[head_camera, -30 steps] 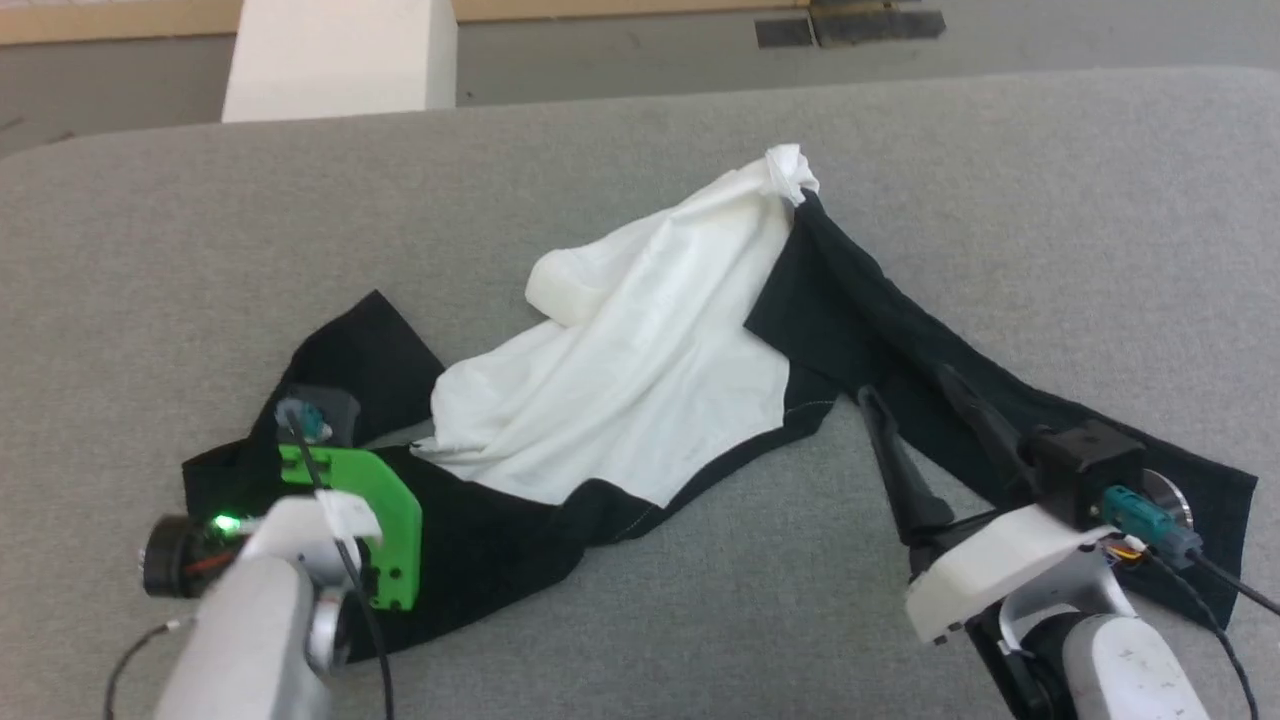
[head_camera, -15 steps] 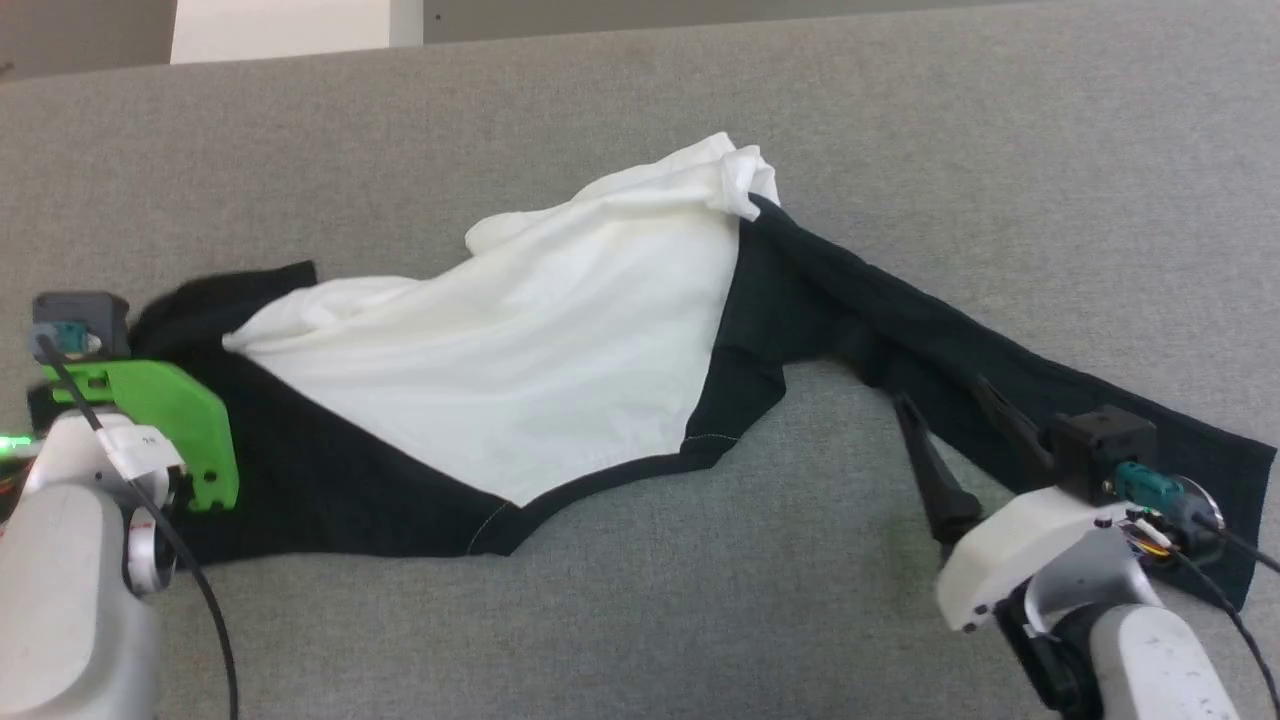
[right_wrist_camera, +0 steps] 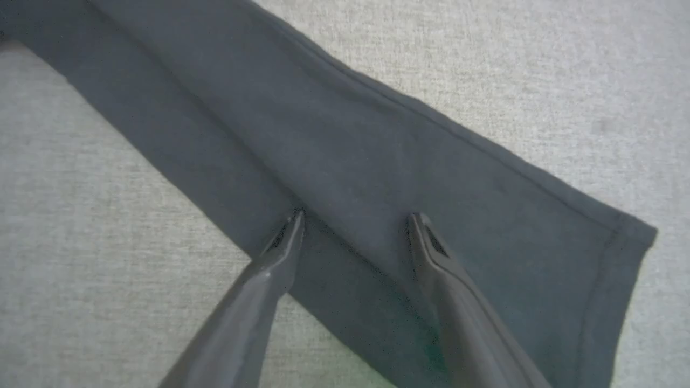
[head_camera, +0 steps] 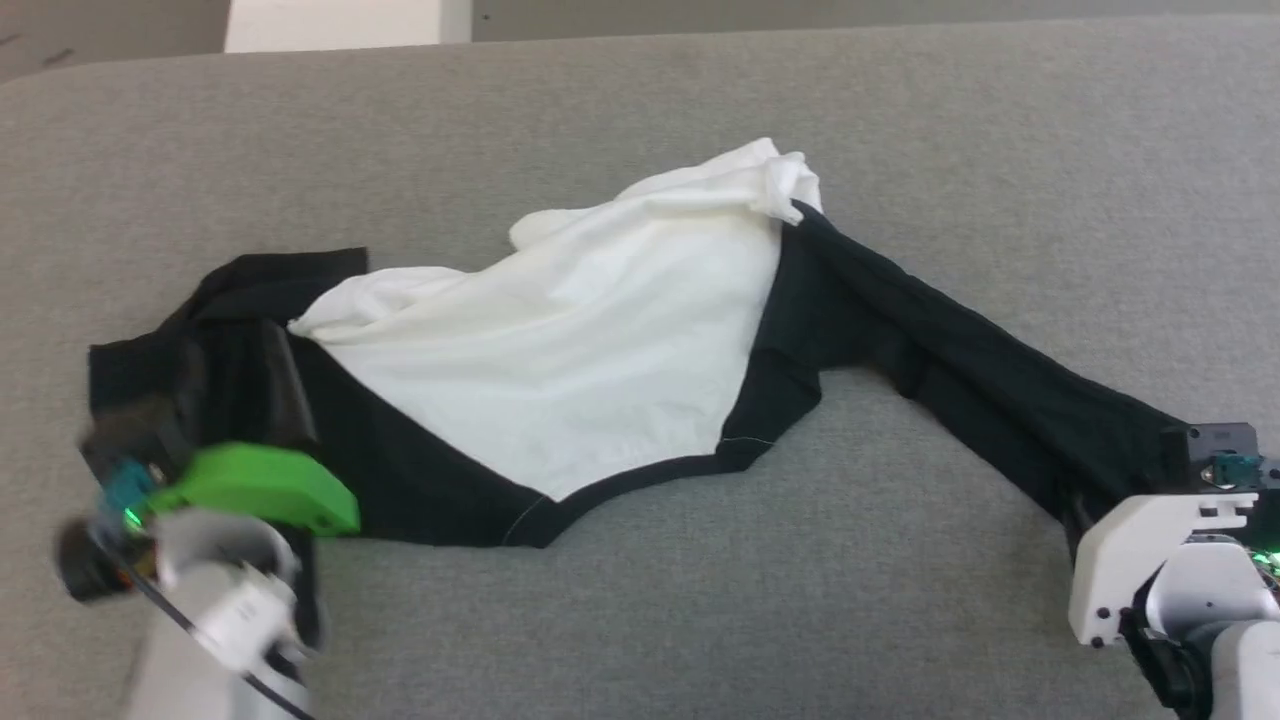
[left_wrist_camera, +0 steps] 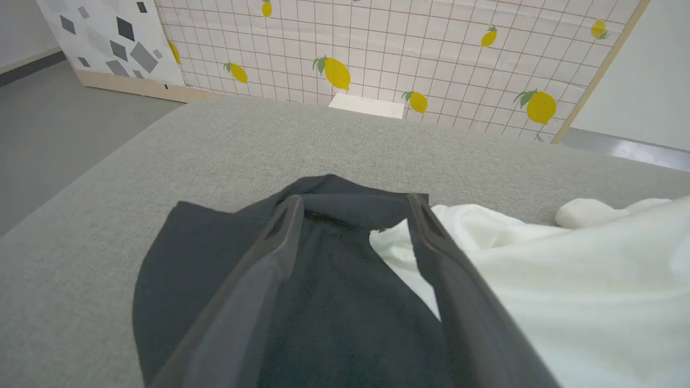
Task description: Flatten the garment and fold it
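The garment lies spread across the grey padded surface, its white body panel (head_camera: 600, 370) in the middle. One black sleeve (head_camera: 1000, 390) runs out to the lower right. My left gripper (left_wrist_camera: 354, 202) is open, its fingers low over the bunched black part (left_wrist_camera: 334, 302) at the garment's left end, with the white panel (left_wrist_camera: 566, 280) just to their right. Its green wrist mount (head_camera: 255, 490) looks blurred in the head view. My right gripper (right_wrist_camera: 357, 216) is open too, fingertips on or just above the flat sleeve near its cuff (right_wrist_camera: 620, 253). Nothing is pinched between either pair of fingers.
The grey surface (head_camera: 640, 600) has a rounded far edge with floor (left_wrist_camera: 54, 124) beyond it on the left. A lemon-patterned tiled panel (left_wrist_camera: 377, 48) stands behind the surface, and a white block (head_camera: 330, 22) sits past the far edge.
The garment's left end was drawn out to the left and the white panel now lies flatter. My left gripper has lifted away from the black part. My right gripper shifted toward the sleeve's cuff. The head camera also moved.
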`<state>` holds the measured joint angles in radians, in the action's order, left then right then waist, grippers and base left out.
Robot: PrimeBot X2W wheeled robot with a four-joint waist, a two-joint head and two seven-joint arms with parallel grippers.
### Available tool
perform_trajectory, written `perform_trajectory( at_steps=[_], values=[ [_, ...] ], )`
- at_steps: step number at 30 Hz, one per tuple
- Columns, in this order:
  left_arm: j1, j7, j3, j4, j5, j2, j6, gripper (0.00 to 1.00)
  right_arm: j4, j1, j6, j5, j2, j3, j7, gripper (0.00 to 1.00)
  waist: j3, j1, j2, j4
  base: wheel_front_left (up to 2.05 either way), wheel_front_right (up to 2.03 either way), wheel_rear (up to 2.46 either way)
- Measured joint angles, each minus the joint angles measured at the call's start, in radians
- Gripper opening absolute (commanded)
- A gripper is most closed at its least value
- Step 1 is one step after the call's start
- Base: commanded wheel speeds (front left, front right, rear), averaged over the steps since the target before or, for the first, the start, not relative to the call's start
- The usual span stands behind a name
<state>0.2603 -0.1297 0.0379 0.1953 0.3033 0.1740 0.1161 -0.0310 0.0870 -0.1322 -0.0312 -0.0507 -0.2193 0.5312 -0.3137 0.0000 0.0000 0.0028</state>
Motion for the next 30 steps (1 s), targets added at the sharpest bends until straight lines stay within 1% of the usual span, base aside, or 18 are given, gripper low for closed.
perform_trajectory(
  at_steps=[1, 2, 3, 4, 5, 7, 11, 15, 17, 21, 24, 26, 28, 30],
  values=[
    [-0.014, -0.018, -0.002, 0.000, 0.005, -0.017, 0.001, 1.00, -0.007, 0.001, 0.000, -0.008, 0.001, -0.009, 0.014, 1.00, 0.003, 0.0000, 0.0000, 0.005, 0.00, 0.00, 0.00],
    [-0.029, -0.044, -0.001, -0.005, 0.013, -0.037, 0.001, 1.00, -0.015, 0.004, -0.001, -0.017, 0.001, -0.019, 0.028, 0.45, 0.005, 0.0000, 0.0000, 0.013, 0.00, 0.00, 0.00],
    [-0.040, -0.065, 0.000, -0.007, 0.029, -0.053, 0.003, 1.00, -0.025, 0.013, -0.001, -0.023, 0.000, -0.028, 0.039, 0.29, 0.008, 0.0000, 0.0000, 0.021, 0.00, 0.00, 0.00],
    [-0.046, -0.080, -0.002, -0.008, 0.035, -0.060, 0.002, 1.00, -0.036, 0.023, -0.001, -0.028, -0.007, -0.034, 0.045, 0.00, 0.010, 0.0000, 0.0000, 0.029, 0.00, 0.00, 0.00],
    [-0.050, -0.090, -0.004, -0.010, 0.035, -0.062, 0.002, 1.00, -0.045, 0.033, -0.001, -0.032, -0.019, -0.035, 0.045, 0.00, 0.011, 0.0000, 0.0000, 0.035, 0.00, 0.00, 0.00],
    [-0.056, -0.103, -0.017, -0.018, 0.035, -0.067, -0.002, 1.00, -0.080, 0.071, -0.001, -0.038, -0.062, -0.041, 0.051, 0.00, 0.012, 0.0000, 0.0000, 0.052, 0.00, 0.00, 0.00],
    [-0.057, -0.111, -0.033, -0.022, 0.031, -0.077, -0.004, 1.00, -0.153, 0.158, 0.000, -0.067, -0.174, -0.076, 0.040, 0.00, 0.006, 0.0000, 0.0000, 0.082, 0.00, 0.00, 0.00],
    [-0.053, -0.115, -0.050, -0.022, 0.029, -0.081, -0.010, 1.00, -0.215, 0.283, 0.000, -0.100, -0.293, -0.094, -0.003, 0.00, -0.011, 0.0000, 0.0000, 0.114, 0.00, 0.00, 0.00],
    [-0.046, -0.119, -0.061, -0.021, 0.026, -0.084, -0.011, 1.00, -0.243, 0.362, -0.001, -0.107, -0.355, -0.079, -0.035, 0.00, -0.025, 0.0000, 0.0001, 0.131, 0.00, 0.00, 0.00],
    [-0.023, -0.120, -0.073, -0.021, 0.024, -0.089, -0.013, 1.00, -0.284, 0.526, 0.000, -0.129, -0.443, -0.053, -0.105, 0.00, -0.056, 0.0001, 0.0000, 0.164, 0.00, 0.00, 0.00],
    [-0.011, -0.121, -0.088, -0.017, 0.024, -0.095, -0.019, 1.00, -0.341, 0.621, 0.000, -0.142, -0.498, -0.025, -0.141, 0.00, -0.077, 0.0002, 0.0000, 0.193, 0.00, 0.00, 0.00],
    [-0.005, -0.123, -0.098, -0.013, 0.024, -0.101, -0.021, 1.00, -0.384, 0.650, 0.000, -0.141, -0.519, 0.007, -0.142, 0.00, -0.089, 0.0002, 0.0000, 0.214, 0.00, 0.00, 0.00],
    [-0.002, -0.123, -0.108, -0.008, 0.025, -0.106, -0.025, 1.00, -0.430, 0.669, 0.000, -0.124, -0.522, 0.052, -0.138, 0.00, -0.102, 0.0002, 0.0000, 0.236, 0.00, 0.00, 0.00],
    [-0.001, -0.123, -0.113, -0.007, 0.025, -0.106, -0.026, 1.00, -0.463, 0.682, 0.000, -0.097, -0.511, 0.079, -0.132, 0.00, -0.115, 0.0002, 0.0000, 0.253, 0.00, 0.00, 0.00]
  ],
)
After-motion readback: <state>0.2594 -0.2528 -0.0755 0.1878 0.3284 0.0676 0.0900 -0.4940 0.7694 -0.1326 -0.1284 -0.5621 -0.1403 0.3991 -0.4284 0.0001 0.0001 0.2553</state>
